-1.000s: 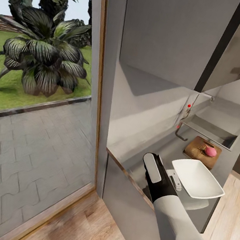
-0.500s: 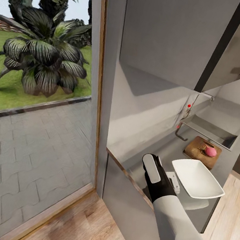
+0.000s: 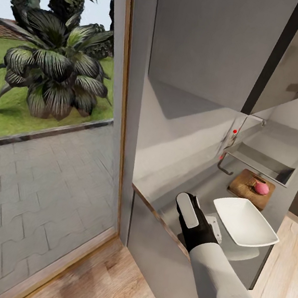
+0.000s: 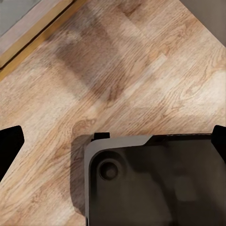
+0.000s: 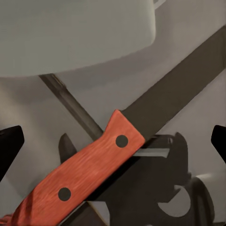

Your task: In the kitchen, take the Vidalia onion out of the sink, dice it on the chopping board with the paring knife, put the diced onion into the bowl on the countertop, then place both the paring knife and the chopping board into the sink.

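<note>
Table (image 3: 196,186) glossy grey, likely slick; bowl (image 3: 246,222) near its front edge; right gripper (image 5: 113,136) poised over paring knife (image 5: 80,174) lying flat beside the bowl, jaws spread wide, empty; light, stiff, thin; best taken across the red handle, clear of the blade.

The grey desk (image 3: 196,186) runs along the wall. The sink (image 3: 264,162) is set into its far part. In front of the sink lies the chopping board (image 3: 246,185). Nearer stands the white bowl (image 3: 243,222). Beside the bowl, the paring knife (image 5: 84,174) lies flat on the desk.
</note>
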Available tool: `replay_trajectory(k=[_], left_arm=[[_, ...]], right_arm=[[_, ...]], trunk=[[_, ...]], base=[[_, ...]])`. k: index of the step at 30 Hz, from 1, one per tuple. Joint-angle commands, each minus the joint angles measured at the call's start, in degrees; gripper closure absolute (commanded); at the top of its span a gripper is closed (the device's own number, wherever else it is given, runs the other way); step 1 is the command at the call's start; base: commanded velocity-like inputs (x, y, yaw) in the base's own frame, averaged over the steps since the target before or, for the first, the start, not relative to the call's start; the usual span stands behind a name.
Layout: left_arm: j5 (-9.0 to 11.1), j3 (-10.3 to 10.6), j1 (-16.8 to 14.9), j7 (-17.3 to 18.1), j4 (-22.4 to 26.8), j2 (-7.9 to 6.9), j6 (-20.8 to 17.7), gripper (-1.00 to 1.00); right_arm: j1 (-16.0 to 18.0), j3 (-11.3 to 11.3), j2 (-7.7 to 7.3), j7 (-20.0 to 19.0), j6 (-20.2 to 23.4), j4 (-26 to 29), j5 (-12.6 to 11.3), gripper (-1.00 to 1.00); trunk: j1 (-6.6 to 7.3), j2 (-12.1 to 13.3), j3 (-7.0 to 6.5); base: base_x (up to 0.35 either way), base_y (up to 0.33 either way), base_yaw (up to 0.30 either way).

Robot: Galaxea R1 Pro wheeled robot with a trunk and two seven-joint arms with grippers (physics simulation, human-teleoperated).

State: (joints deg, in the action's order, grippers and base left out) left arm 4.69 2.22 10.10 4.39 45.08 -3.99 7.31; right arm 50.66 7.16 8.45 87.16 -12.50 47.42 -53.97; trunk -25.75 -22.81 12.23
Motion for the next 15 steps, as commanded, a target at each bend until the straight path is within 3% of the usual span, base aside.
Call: replay_trajectory(k=[1, 15], left_arm=[[0.49, 0.15, 0.01, 0.09, 0.07, -0.05, 0.07, -1.00], [0.49, 0.15, 0.01, 0.06, 0.01, -0.05, 0.07, -1.00]], right_arm=[[0.05, 0.14, -0.01, 0.13, -0.46, 0.00, -0.17, -1.00], [0.05, 0.23, 0.36, 0.05, -0.52, -0.05, -0.26, -1.00]], trunk=[[-0.03, -0.11, 0.10], [-0.03, -0.11, 0.10]], base=[[0.000, 0.000, 0.000], [0.000, 0.057, 0.000]])
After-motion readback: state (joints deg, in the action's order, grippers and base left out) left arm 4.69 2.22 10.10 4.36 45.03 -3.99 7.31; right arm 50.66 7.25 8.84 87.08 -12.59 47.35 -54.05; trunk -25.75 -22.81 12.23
